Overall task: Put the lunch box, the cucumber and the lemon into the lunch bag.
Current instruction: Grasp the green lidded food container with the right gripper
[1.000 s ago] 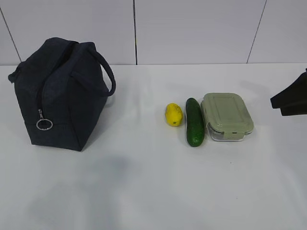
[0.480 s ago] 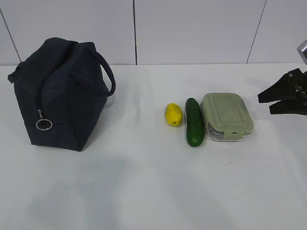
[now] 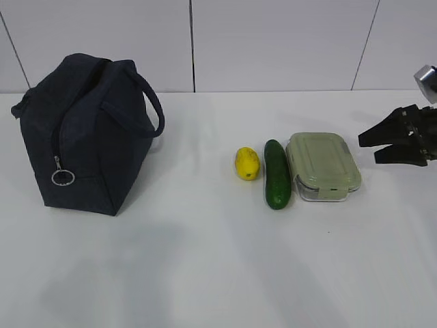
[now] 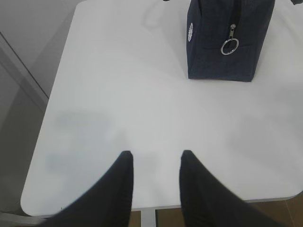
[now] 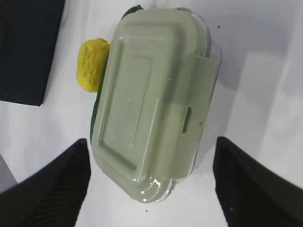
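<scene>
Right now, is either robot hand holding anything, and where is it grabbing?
Nothing is held. The right gripper is open, beside the green-lidded clear lunch box; the left gripper grips nothing.

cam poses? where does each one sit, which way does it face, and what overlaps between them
Exterior: in front of the table, slanting down toward the wall; right claw enters at the right edge.
Left wrist: above the table's near-left corner, facing the lunch bag; left claw fingers low in frame.
Right wrist: straight above the lunch box; claw fingers flank it.
Shared: lunch box, lemon, bag.
</scene>
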Action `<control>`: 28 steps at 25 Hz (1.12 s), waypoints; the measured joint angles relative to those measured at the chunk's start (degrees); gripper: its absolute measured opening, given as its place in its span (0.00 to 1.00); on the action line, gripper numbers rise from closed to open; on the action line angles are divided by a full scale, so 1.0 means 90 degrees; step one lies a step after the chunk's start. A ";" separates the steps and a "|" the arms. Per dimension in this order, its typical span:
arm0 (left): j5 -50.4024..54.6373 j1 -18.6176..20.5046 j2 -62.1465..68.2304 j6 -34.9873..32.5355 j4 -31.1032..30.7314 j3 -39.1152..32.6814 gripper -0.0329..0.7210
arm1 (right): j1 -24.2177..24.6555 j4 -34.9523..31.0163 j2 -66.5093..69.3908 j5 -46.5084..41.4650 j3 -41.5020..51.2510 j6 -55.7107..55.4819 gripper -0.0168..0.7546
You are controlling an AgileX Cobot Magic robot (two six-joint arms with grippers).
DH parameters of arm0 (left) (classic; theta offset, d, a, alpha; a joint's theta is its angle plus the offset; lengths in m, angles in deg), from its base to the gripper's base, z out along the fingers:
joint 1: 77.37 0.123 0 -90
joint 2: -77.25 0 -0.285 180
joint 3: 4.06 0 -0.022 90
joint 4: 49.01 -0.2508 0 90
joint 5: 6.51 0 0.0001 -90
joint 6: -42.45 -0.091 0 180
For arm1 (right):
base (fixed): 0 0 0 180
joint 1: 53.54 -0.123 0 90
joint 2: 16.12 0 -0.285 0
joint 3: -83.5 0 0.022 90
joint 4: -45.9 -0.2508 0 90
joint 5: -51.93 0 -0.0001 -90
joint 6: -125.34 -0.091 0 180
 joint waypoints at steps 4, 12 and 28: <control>0.0000 0.0000 0.0000 0.0000 0.0000 0.0000 0.36 | 0.0000 -0.0058 0.0254 0.0000 -0.0105 0.0087 0.81; 0.0000 0.0000 0.0000 0.0000 0.0000 0.0000 0.36 | -0.0278 -0.0111 0.0680 0.0027 -0.0478 0.0336 0.81; 0.0000 0.0000 0.0000 0.0000 0.0000 0.0000 0.36 | -0.0461 -0.0320 0.1184 0.0046 -0.0920 0.0586 0.81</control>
